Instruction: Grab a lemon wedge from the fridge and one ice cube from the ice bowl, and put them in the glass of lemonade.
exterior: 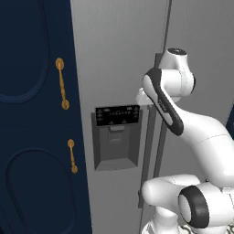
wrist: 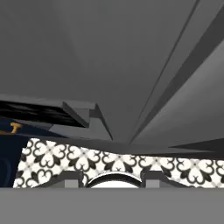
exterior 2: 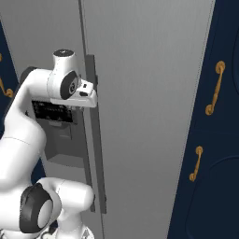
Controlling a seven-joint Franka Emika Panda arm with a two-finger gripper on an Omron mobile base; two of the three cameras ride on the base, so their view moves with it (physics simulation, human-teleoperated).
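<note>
Jaws: can't tell how they stand; the gripper [exterior 2: 93, 99] is up against the vertical door handle [exterior 2: 95, 140] at the fridge [exterior: 119, 55] centre seam, fingers hidden. Fridge doors closed, black dispenser panel [exterior: 117, 115] left of the arm. Navy cabinets [exterior: 32, 137] with gold handles [exterior: 61, 83] flank both sides. Hand view looks down the door at black-and-white patterned floor tile [wrist: 109, 162].

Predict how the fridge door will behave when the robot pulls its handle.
The fridge door is tall and broad, so probably heavy. It will likely swing rather than slide. Its long upright handle looks rigid and smooth, perhaps slippery.
</note>
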